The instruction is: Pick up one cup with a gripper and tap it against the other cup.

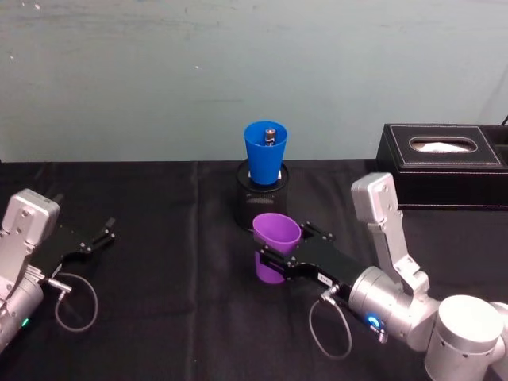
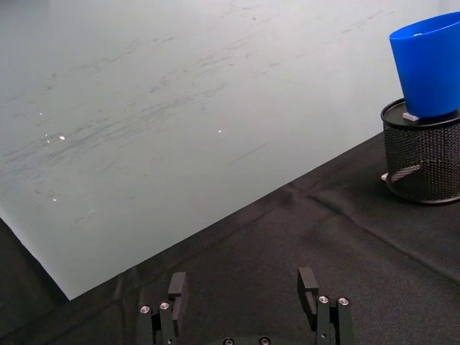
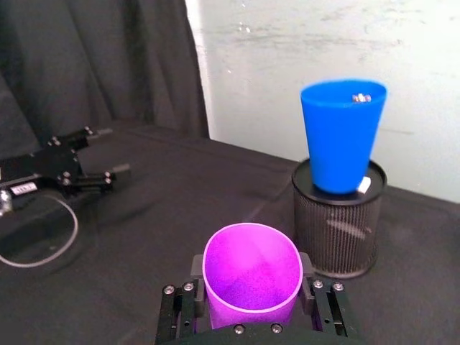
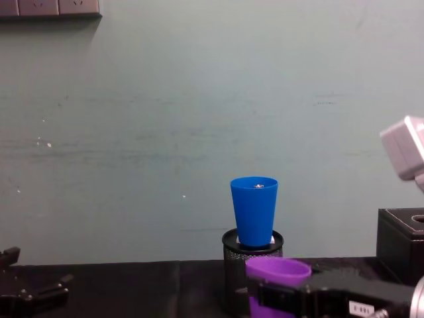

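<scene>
The purple cup [image 1: 276, 231] is upright between the fingers of my right gripper [image 1: 284, 248], which is shut on it just in front of the black mesh holder [image 1: 262, 202]. Whether the cup's base touches the cloth I cannot tell. The blue cup [image 1: 265, 152] stands upright on top of that holder, behind and above the purple cup [image 3: 251, 269], with a gap between them. The chest view shows the purple rim [image 4: 278, 270] below the blue cup [image 4: 255, 212]. My left gripper [image 1: 99, 236] rests open and empty at the table's left, far from both cups.
A black tissue box [image 1: 444, 163] sits at the back right, close behind the right arm. A black cloth covers the table [image 1: 159, 317], and a pale wall stands behind it. A loose cable loop [image 1: 75, 302] hangs by the left arm.
</scene>
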